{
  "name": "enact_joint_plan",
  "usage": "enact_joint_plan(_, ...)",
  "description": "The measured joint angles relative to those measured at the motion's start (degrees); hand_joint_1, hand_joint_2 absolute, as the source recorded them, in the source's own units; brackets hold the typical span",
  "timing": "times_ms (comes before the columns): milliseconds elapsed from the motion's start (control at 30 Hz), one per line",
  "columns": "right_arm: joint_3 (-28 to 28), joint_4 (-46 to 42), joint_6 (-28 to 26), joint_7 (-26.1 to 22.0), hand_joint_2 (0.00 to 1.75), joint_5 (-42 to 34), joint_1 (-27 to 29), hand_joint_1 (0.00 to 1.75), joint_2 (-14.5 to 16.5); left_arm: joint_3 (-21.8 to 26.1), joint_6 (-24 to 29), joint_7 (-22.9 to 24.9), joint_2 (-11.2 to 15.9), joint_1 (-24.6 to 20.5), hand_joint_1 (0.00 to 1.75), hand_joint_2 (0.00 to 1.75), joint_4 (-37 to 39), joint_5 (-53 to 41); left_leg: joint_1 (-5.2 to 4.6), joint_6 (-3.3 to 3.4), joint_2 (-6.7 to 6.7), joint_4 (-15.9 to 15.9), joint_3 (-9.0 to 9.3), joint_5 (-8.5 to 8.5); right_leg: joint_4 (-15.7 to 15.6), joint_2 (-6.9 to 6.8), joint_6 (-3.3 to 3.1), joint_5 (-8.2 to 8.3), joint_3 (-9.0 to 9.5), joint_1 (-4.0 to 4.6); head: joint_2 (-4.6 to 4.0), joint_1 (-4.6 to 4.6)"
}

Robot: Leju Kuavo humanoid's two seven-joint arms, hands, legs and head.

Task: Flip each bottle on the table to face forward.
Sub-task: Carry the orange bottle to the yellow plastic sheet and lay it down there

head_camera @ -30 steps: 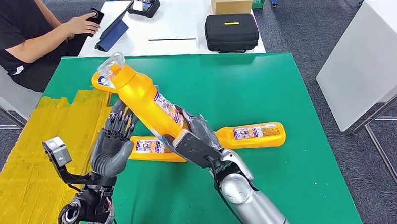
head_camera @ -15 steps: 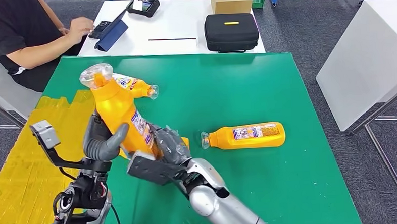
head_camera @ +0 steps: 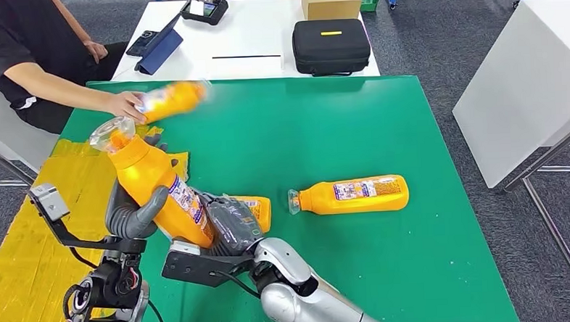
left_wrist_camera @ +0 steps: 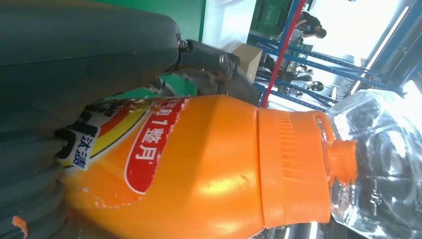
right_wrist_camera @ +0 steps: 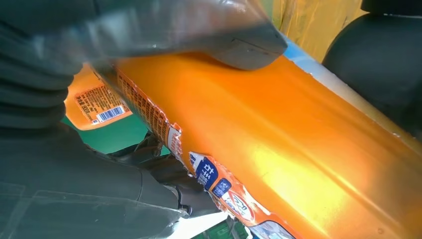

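Both my hands, left [head_camera: 135,211] and right [head_camera: 230,225], grasped one orange bottle [head_camera: 156,185] at lower left, mid-flip; another bottle [head_camera: 352,194] lay unturned on the green worktop [head_camera: 382,120] at centre.

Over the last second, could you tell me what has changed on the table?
Both hands carried the raised bottle leftward; the left hand now grips it along with the right hand. A person's hand picked up the far bottle. The lying bottle stayed.

Glossy orange plastic bottle [head_camera: 160,192] with clear cap and torn paper label, matt green tabletop [head_camera: 353,122]
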Motion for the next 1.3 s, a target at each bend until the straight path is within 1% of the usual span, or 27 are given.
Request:
enact_joint_plan(433,0.6,0.0,0.0,0.2,1.75,1.0,-0.2,1.75,-0.4,0.4,0.3,-0.8,0.0,0.2,1.75,1.75,0.0,-0.9,0.0,0.0,0.0,0.0,0.0,0.0,0.0,0.0,0.0,0.0,0.0,0.0,0.0,-0.01)
enact_joint_plan(467,0.6,0.1,0.0,0.2,1.75,1.0,-0.2,1.65,-0.4,0.5,0.3,-0.9,0.0,0.2,1.75,1.75,0.0,-1.0,0.0,0.0,0.0,0.0,0.0,0.0,0.0,0.0,0.0,0.0,0.0,0.0,0.0,0.0)
enact_joint_plan(500,0.6,0.1,0.0,0.2,1.75,1.1,-0.2,1.22,-0.4,0.5,0.3,-0.9,0.0,0.2,1.75,1.75,0.0,-1.1,0.0,0.0,0.0,0.0,0.0,0.0,0.0,0.0,0.0,0.0,0.0,0.0,0.0,0.0)
enact_joint_plan(567,0.6,0.1,-0.2,0.4,0.87,1.3,-0.2,0.34,-0.4,0.6,0.5,-1.3,0.0,0.2,1.75,1.75,0.0,-1.9,0.0,0.0,0.0,0.0,0.0,0.0,0.0,0.0,0.0,0.0,0.0,0.0,0.0,0.01)
enact_joint_plan(600,0.6,0.1,-0.5,0.5,0.44,1.6,-0.2,0.0,-0.4,0.6,1.1,-1.7,0.0,0.1,1.75,1.75,0.0,-3.0,0.0,0.0,0.0,0.0,0.0,0.0,0.0,0.0,0.0,0.0,0.0,0.0,0.0,0.01)
enact_joint_plan(633,0.6,0.1,-0.8,0.8,0.0,2.0,-0.1,0.0,-0.5,0.7,2.4,-2.1,0.0,-0.2,1.75,1.75,0.0,-5.2,0.0,0.0,-0.01,0.0,0.0,0.0,0.0,-0.01,0.0,0.0,0.0,0.0,0.0,0.01)
enact_joint_plan(700,0.3,-0.1,-1.6,1.6,0.0,3.0,0.5,0.0,-0.8,0.8,8.0,-2.9,0.2,-1.4,1.75,1.75,0.0,-14.2,0.0,0.0,-0.04,0.0,-0.01,0.0,0.0,-0.03,0.0,0.0,0.02,0.0,0.0,0.01)
enact_joint_plan(800,-1.1,-1.9,-1.8,2.3,0.0,4.0,2.0,0.0,-1.9,1.7,18.8,-3.0,0.6,-4.3,1.75,1.75,0.5,-32.6,0.0,0.0,-0.05,0.0,-0.01,0.0,0.0,-0.03,-0.05,0.05,0.04,0.01,0.0,0.01)
enact_joint_plan(867,-2.4,-3.5,-1.4,2.3,0.0,4.7,3.0,0.0,-2.7,2.9,23.2,-2.6,0.9,-6.2,1.75,1.75,1.3,-40.9,0.0,0.01,-0.05,0.0,-0.01,0.01,0.0,-0.03,-0.1,0.09,0.05,0.01,0.0,0.01)
enact_joint_plan(967,-4.3,-5.7,-1.3,2.3,0.0,5.8,4.2,0.0,-3.9,4.3,29.4,-0.9,1.7,-8.3,1.75,1.75,3.6,-52.8,0.0,0.02,-0.05,0.0,-0.01,0.02,0.0,-0.03,-0.12,0.1,0.05,0.01,0.0,0.01)
enact_joint_plan(1067,-5.8,-7.9,-1.0,2.3,0.0,6.3,5.1,0.0,-5.1,5.6,35.0,0.2,3.0,-10.5,1.75,1.75,7.5,-63.1,0.0,0.02,-0.03,0.0,-0.01,0.03,0.0,-0.01,-0.12,0.11,0.04,0.01,0.0,0.02)
enact_joint_plan(1167,-6.7,-9.3,-0.5,2.2,0.0,6.5,5.4,0.0,-6.0,6.4,38.1,1.0,4.0,-12.4,1.75,1.75,11.2,-69.0,0.0,0.03,-0.03,0.0,-0.01,0.06,0.0,-0.02,-0.11,0.12,0.04,0.01,0.0,0.01)
enact_joint_plan(1233,-6.9,-9.9,-0.2,2.2,0.0,6.7,5.5,0.0,-6.4,6.5,39.5,2.6,4.5,-13.5,1.75,1.75,13.6,-73.8,0.0,0.03,-0.03,0.0,-0.01,0.08,0.0,-0.02,-0.11,0.12,0.03,0.01,0.0,0.02)
enact_joint_plan(1300,-6.9,-10.2,0.3,2.4,0.87,6.9,5.5,0.0,-6.8,6.0,41.0,5.0,4.8,-15.0,1.75,1.75,16.7,-80.8,0.0,0.03,-0.04,0.0,-0.01,0.08,0.0,-0.03,-0.11,0.12,0.03,0.01,0.0,0.02)
